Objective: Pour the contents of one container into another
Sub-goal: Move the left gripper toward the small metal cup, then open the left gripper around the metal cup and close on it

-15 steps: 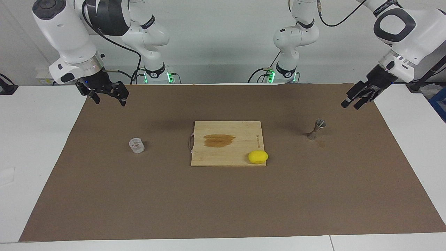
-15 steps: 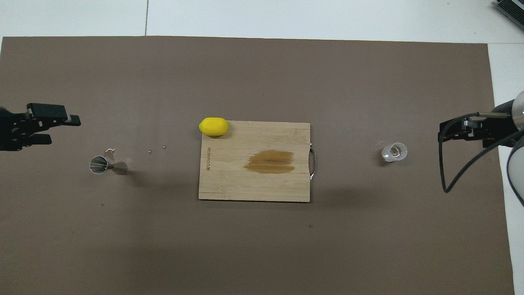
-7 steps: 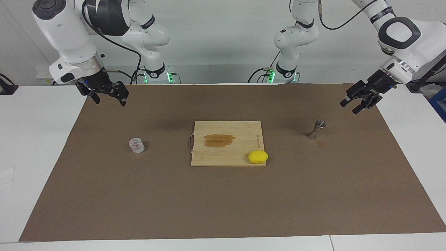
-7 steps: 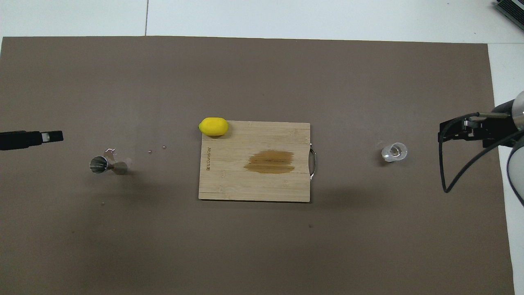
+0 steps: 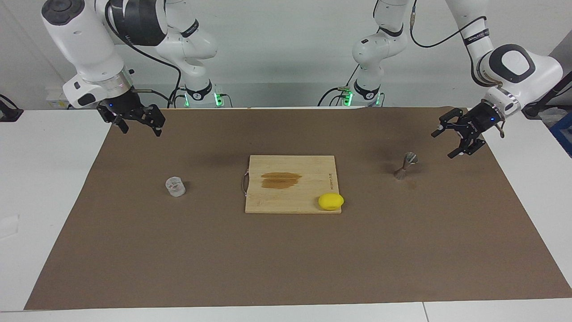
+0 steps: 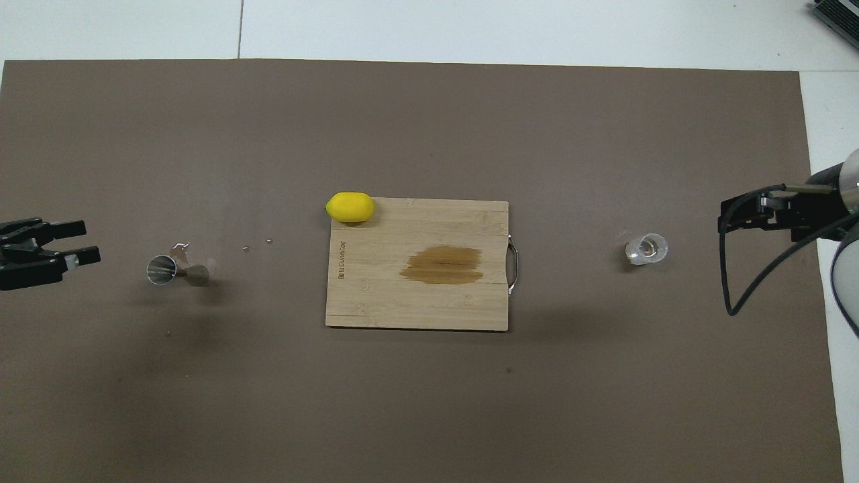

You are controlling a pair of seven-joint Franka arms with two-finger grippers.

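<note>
Your left gripper point(image 5: 452, 142) is hanging spread wide over the brown mat point(image 5: 286, 259) at the left arm's end of the table, gripping nothing and touching nothing. Its fingers point(image 6: 75, 229) are pointing toward the metal jigger point(image 5: 404, 165), which is standing upright on the mat close by, clear of the claw. Your right gripper point(image 5: 139, 129) is also standing released and empty, raised over the mat's corner at the right arm's end, where that arm is waiting. The glass cup point(image 5: 175, 186) is sitting upright on the mat, well apart from that gripper, beside the handle end of the cutting board point(image 5: 290, 197). The board is lying between cup and jigger, with a dark stain on its middle and a lemon point(image 5: 331, 201) resting on the corner farther from the robots, toward the jigger's side.

Compared with a second ago, you are seeing the left gripper turned: its fingers were stacked edge-on half a second back, and now both are showing side by side in the overhead view, lower and closer to the jigger. The right gripper, the cup, the jigger, the board and the lemon are sitting where they were.
</note>
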